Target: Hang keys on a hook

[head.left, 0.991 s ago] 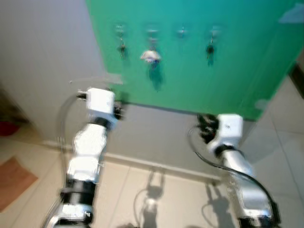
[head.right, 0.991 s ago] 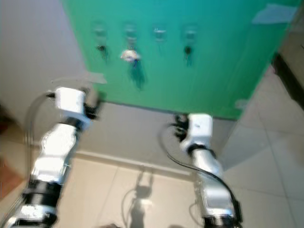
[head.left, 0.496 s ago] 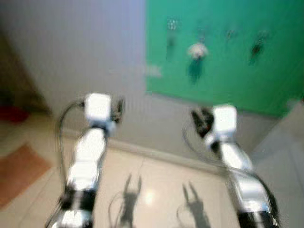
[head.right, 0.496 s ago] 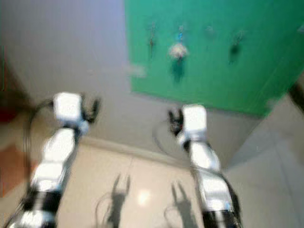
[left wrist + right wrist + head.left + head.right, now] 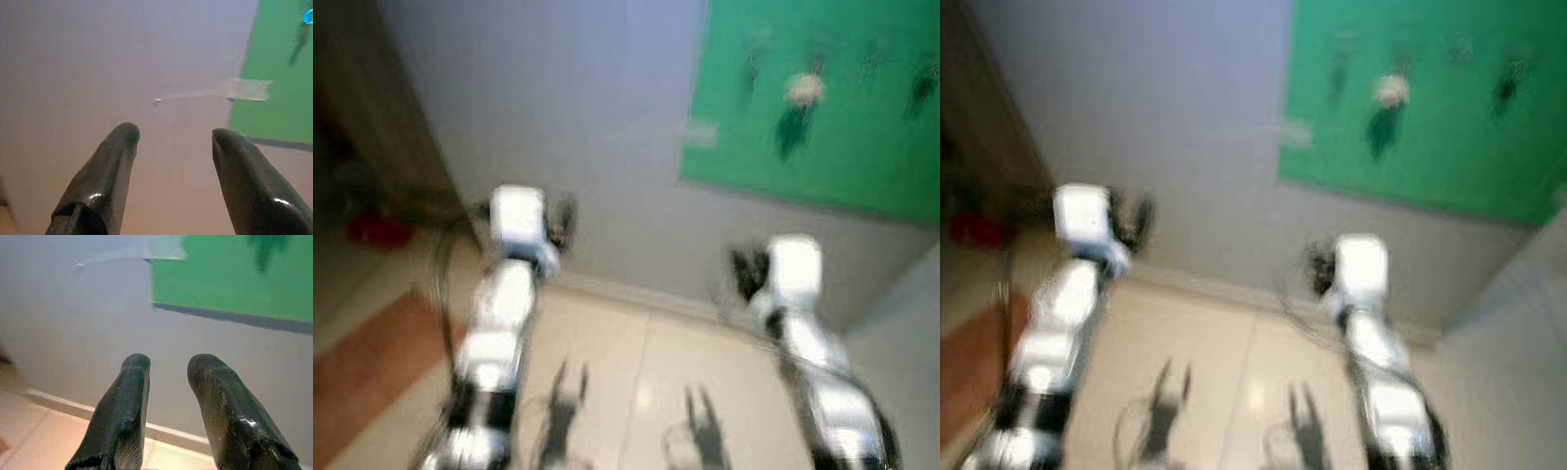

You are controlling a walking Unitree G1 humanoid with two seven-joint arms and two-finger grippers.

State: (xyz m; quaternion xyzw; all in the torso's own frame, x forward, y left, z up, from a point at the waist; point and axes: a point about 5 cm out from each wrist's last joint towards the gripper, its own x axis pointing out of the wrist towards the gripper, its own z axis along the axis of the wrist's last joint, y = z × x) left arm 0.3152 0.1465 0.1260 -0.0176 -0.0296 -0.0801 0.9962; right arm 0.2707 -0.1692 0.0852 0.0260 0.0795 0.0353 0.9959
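Keys [image 5: 803,91] are seen blurred on the green board [image 5: 842,147], high and right of both arms. By the wrist views, the left gripper [image 5: 171,139] is spread wide and empty, the right gripper [image 5: 168,364] narrowly parted, empty; hooks could be lost from sight

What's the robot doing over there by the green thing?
The robot faces a grey wall with a green board, where blurry keys hang from hooks. Both arms are raised in front of it. The left gripper and right gripper are open and hold nothing. The head views are blurred.
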